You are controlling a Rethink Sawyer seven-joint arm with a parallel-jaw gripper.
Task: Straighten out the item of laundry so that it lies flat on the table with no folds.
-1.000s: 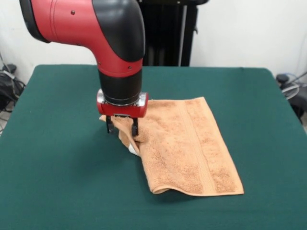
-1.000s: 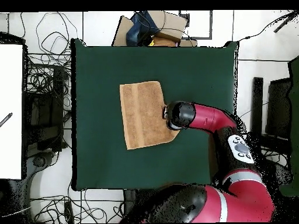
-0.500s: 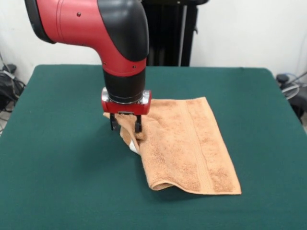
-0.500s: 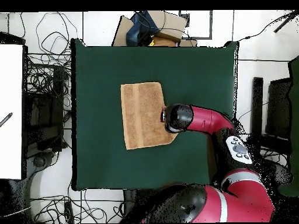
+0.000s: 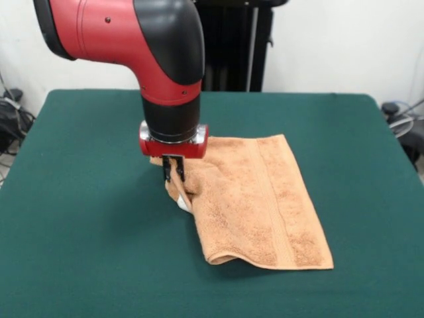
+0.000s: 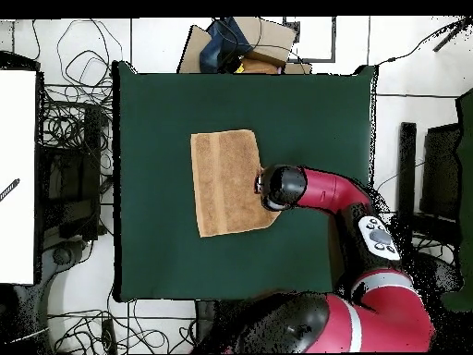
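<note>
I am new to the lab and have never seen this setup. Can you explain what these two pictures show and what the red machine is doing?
The red and black machine is a robot arm, and the small two-fingered part at its tip is its hand. One picture is taken from across the table, facing the robot. The other looks straight down from above, with the robot's body at the bottom. On the dark green table lies one orange-tan towel, still folded over on itself, with its near edge curled up. In the front view the hand's fingers are pinched together on the towel's edge at the picture's left, where a small white tag peeks out. From above, the arm's end hides the hand, at the towel's right edge.
</note>
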